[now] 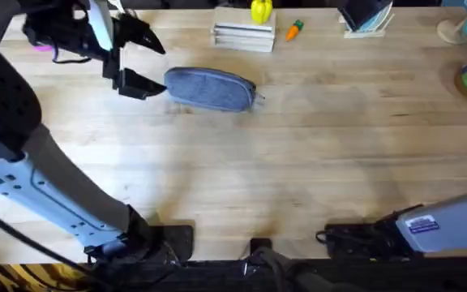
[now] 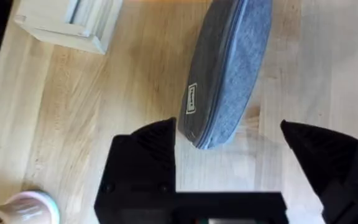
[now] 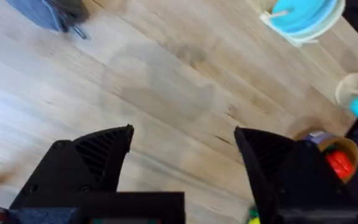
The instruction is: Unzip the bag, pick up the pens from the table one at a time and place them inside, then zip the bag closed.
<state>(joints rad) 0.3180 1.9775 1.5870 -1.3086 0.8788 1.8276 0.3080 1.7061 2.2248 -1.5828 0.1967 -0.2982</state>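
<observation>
While left gripper (image 1: 147,58) gapes wide upper left, pouch (image 1: 211,88) lies just right, end beyond fingertips, ungrasped.

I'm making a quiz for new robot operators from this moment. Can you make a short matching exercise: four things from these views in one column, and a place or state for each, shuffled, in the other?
Things:
1. the bag
2. the left gripper
3. the right gripper
4. the carrot toy

Places or states:
A. open, at the bag's rounded end
B. lying on the table, zip shut
C. at the far edge, beside a pale wooden block
D. open over bare wood, holding nothing

Pairs: 1-B, 2-A, 3-D, 4-C
</observation>
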